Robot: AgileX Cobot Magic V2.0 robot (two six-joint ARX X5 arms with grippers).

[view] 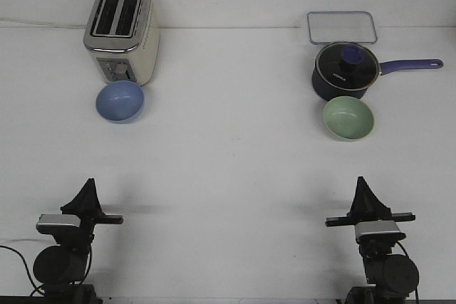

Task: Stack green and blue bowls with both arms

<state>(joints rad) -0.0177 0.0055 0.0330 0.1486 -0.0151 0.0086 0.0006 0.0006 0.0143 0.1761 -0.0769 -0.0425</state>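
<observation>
The periwinkle blue bowl [120, 101] sits upright on the white table at the back left, just in front of a toaster. The pale green bowl [348, 117] sits upright at the back right, just in front of a saucepan. Both bowls look empty. My left gripper [89, 184] rests low near the front left edge, well short of the blue bowl. My right gripper [360, 183] moves low near the front right edge, well short of the green bowl. The fingers of each meet in a point and hold nothing.
A cream and silver toaster [121, 33] stands right behind the blue bowl. A dark navy lidded saucepan [345, 70], its long handle pointing right, stands right behind the green bowl. A clear rectangular container [341, 27] lies behind the pan.
</observation>
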